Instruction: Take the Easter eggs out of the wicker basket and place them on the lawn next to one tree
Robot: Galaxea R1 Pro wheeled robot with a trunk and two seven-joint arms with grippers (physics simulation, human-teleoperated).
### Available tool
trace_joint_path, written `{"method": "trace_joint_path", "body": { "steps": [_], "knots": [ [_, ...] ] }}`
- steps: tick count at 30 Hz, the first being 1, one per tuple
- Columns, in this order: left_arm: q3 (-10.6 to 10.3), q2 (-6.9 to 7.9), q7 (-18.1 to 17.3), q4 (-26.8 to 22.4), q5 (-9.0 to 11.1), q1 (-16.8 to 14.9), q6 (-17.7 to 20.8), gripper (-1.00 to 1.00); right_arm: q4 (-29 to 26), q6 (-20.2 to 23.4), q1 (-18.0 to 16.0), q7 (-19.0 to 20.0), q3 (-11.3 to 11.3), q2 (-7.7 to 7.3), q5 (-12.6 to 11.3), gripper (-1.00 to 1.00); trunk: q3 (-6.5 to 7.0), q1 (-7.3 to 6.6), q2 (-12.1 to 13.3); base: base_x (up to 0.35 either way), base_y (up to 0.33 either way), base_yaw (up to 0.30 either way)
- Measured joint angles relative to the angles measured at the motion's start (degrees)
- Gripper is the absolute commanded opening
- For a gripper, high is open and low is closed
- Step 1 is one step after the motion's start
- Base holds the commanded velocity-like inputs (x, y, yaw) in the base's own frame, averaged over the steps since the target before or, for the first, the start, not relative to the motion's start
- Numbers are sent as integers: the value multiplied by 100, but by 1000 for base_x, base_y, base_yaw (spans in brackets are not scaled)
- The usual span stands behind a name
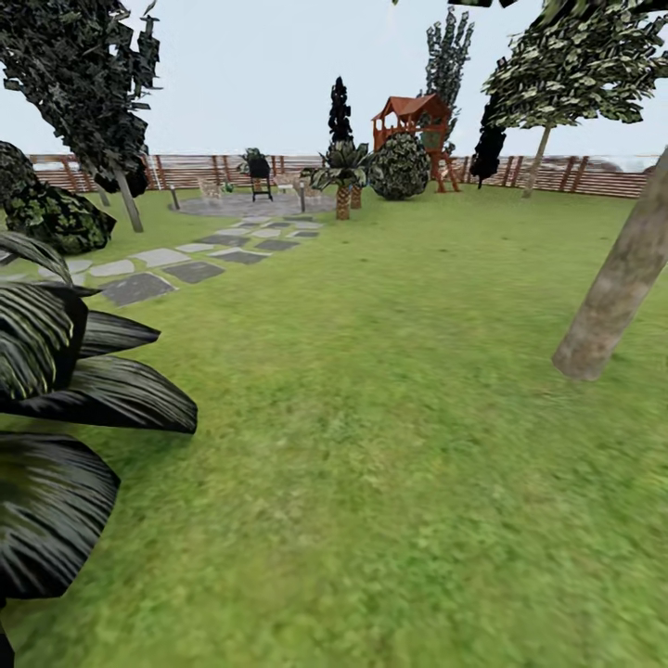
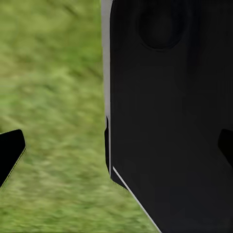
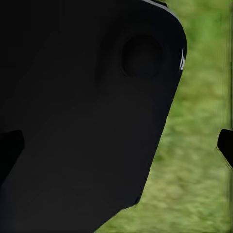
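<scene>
The lawn spreads ahead of me, broad and green. A tree with a thick grey-beige trunk leans up from the grass at the right, close by. The three Easter eggs and the wicker basket are out of view. My left gripper is open, its dark fingertips far apart at the picture's edges, over grass and beside my own black body panel. My right gripper is open as well, with nothing between its fingertips.
A plant with big dark striped leaves crowds the near left. Grey stepping stones lead to a round patio with a grill. A brown slatted fence, a bush and a red play tower stand far off.
</scene>
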Motion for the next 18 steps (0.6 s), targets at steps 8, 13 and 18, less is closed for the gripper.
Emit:
{"method": "trace_joint_path", "body": {
  "steps": [8, 13, 18],
  "knots": [
    [0, 0, 0, 2, 0, 0, 0, 100, 1, -7, 0, 0, 7, 3, 0, 100, 28, 0, 0, 331, 0, -29],
    [0, 0, 0, 1, 0, 0, 0, 100, 4, -12, 0, 0, 6, -3, 0, 100, 49, 0, 0, 331, 0, -32],
    [0, 0, 0, 0, 0, 0, 0, 100, 2, -18, -1, 0, 33, -25, 51, 100, 53, 0, 0, 331, 0, -4]
  ]
}}
